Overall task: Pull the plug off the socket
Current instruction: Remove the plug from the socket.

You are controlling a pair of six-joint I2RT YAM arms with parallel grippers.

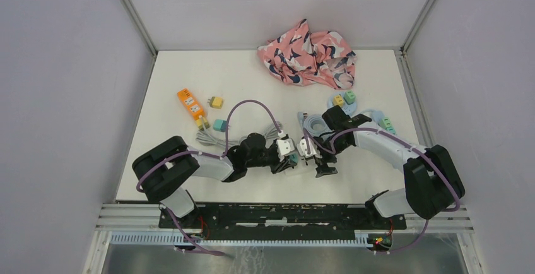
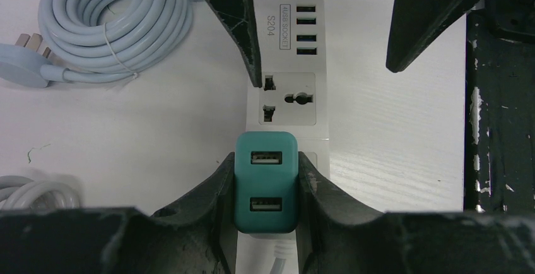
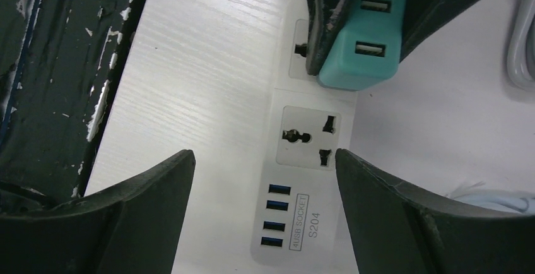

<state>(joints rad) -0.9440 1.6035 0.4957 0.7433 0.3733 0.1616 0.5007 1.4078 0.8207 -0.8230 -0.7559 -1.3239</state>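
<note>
Here the left gripper (image 2: 266, 163) is clamped on the teal plug (image 2: 265, 189), which sits in one end of the power strip (image 2: 287, 100). The strip's long axis runs toward the right gripper (image 3: 264, 157), whose jaws stand apart astride its USB end, seemingly placed to pin it.

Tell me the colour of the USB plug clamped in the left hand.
The USB plug is teal, clearest in the left wrist view.

On the white power strip (image 2: 318, 40), boxed words "4USB SOCKET" (image 2: 284, 26), "S204" (image 2: 272, 26) printed right beside them, upper middle of the left wrist view, same words bottom middle of the right wrist view, writing on the orange box (image 1: 189, 103) too small to read
</note>
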